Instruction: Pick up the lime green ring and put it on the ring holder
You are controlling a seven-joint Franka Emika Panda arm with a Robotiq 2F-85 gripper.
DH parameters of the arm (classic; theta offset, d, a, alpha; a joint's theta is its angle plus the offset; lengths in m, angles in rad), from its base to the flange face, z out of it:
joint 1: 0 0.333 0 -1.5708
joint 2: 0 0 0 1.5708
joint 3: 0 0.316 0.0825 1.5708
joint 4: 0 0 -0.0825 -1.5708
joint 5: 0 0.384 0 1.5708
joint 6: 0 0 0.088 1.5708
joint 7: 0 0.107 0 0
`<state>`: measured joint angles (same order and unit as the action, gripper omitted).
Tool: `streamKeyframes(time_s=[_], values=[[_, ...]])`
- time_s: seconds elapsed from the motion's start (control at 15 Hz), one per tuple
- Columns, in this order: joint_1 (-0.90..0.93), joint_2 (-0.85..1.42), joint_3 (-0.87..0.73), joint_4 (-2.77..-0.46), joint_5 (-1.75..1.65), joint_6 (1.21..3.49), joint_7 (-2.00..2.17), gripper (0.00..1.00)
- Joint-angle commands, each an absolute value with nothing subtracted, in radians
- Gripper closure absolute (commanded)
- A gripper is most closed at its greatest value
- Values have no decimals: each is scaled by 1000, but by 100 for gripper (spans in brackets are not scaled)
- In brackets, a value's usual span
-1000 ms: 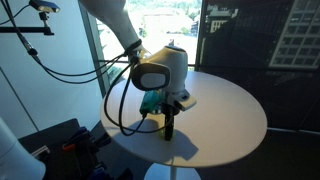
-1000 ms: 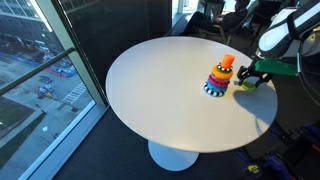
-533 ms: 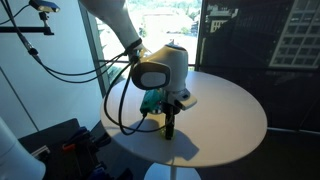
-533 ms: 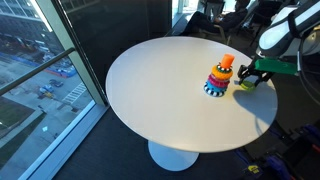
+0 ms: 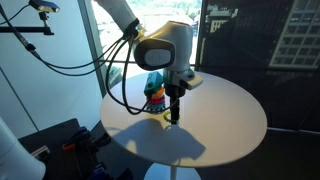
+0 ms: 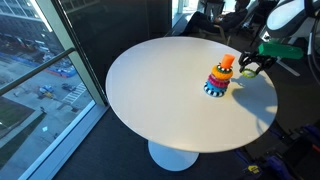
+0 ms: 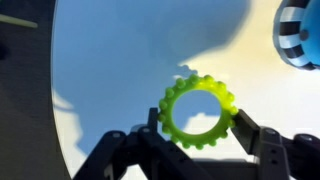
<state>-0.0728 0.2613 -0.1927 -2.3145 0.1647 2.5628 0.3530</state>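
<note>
In the wrist view, the gripper (image 7: 197, 124) pinches the lime green ring (image 7: 170, 108) from opposite sides. Its dark fingers (image 7: 248, 130) press against the ring's knobbly outer edge, and the open centre faces the camera. The ring lies flat between them above the white table (image 7: 120, 80), with its shadow thrown a little off to one side on the surface. The ring holder (image 7: 301, 30) shows only as a blue base with black-and-white stripes at the top right corner, apart from the ring.

In an exterior view, the gripper (image 6: 247, 67) hangs just beside the ring holder (image 6: 220, 77), with its tips below the orange-red top peg.

In both exterior views the arm (image 5: 165, 50) reaches over the round table from its edge. The bulky wrist is turned downward, so the fingers point straight at the tabletop. Black cables (image 5: 118, 95) loop down from the wrist.
</note>
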Motion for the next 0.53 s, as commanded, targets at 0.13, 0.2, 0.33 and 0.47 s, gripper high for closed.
streamKeyframes(time_s=[0.13, 0.2, 0.33, 0.47], values=[[-64, 126, -171, -2286, 141, 2450, 387, 51], [-64, 107, -163, -2280, 147, 2435, 385, 51], [-64, 66, -144, -2269, 158, 2403, 382, 51], [-62, 33, -123, -2255, 173, 2369, 375, 51]])
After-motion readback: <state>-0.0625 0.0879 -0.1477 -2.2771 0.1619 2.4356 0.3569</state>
